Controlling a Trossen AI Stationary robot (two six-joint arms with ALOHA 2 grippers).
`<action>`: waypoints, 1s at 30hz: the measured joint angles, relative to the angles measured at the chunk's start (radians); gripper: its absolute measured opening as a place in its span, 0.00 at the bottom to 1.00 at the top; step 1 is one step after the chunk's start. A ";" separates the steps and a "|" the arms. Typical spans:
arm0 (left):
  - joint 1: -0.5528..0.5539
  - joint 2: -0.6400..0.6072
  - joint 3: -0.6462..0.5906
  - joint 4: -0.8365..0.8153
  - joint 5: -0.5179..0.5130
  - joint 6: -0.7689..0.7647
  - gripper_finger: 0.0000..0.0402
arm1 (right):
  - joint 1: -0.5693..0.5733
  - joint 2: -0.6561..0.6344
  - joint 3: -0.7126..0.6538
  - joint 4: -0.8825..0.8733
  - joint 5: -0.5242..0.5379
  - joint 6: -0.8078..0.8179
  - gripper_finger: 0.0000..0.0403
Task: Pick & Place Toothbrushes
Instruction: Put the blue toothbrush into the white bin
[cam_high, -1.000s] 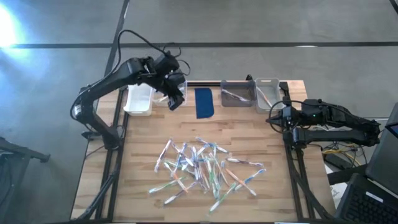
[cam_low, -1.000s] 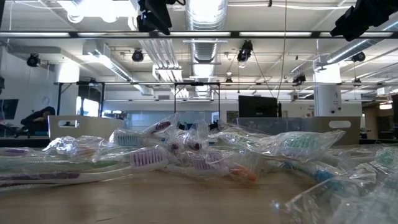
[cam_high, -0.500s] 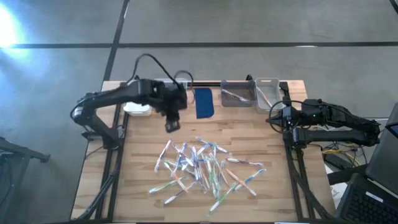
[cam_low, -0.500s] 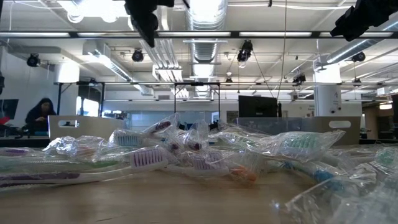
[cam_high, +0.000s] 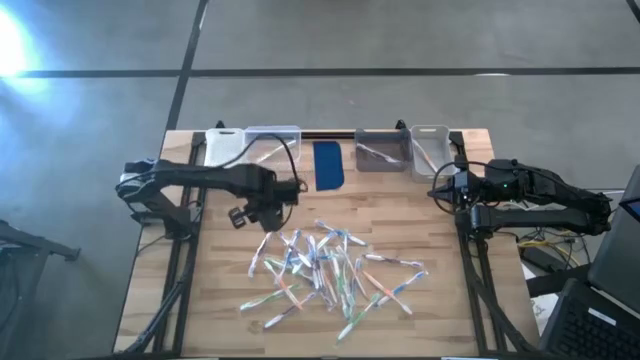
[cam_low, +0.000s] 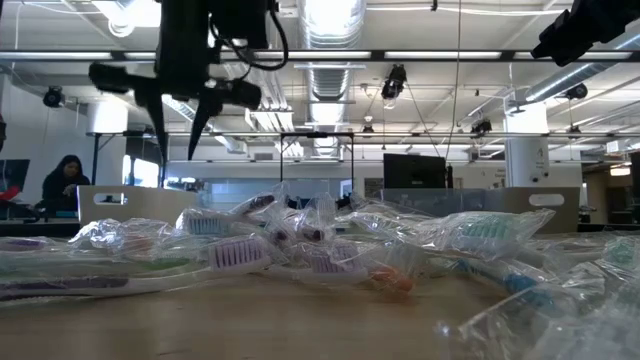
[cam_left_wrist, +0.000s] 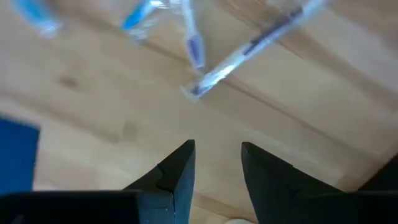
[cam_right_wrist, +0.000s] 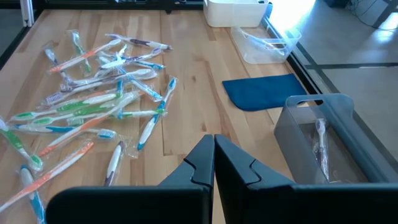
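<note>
- We see the toothbrushes (cam_high: 335, 270) as thin white and clear sticks in crinkled clear wrappers, with blue, green, pink and orange accents; they lie crossed over one another in a loose heap on the middle of the table (cam_high: 430, 220), towards its near edge.
- The left gripper (cam_high: 240, 215) hangs above bare wood just beside the heap's far-left end; its fingers (cam_left_wrist: 180, 177) stand apart with nothing between them; in its wrist view one wrapped brush lies just ahead of the tips.
- The right gripper (cam_high: 443, 188) waits at the table's right edge, its fingers (cam_right_wrist: 202, 165) pressed together and empty.
- Along the far edge stand a white bin (cam_high: 222, 148), a clear bin (cam_high: 272, 145), a blue pad (cam_high: 328, 165), a grey bin (cam_high: 380, 150) and another clear bin (cam_high: 428, 145).
- The grey bin and the clear bin beside it each hold something brush-like; we cannot tell how many.
- In the low view the wrappers blur the brushes into a glare of plastic, so we cannot count them; the left wrist view is smeared; a person (cam_low: 62, 180) sits far off in the room, partly hidden.
</note>
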 joint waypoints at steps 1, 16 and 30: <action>-0.011 0.000 -0.020 0.023 -0.011 0.036 0.34 | 0.000 0.000 0.000 0.000 0.000 0.000 0.02; -0.193 0.004 -0.081 0.243 0.117 0.158 0.34 | 0.000 0.000 0.000 0.000 0.000 0.000 0.02; -0.222 0.005 -0.159 0.420 0.125 0.246 0.34 | 0.000 0.000 0.000 0.000 0.000 0.000 0.02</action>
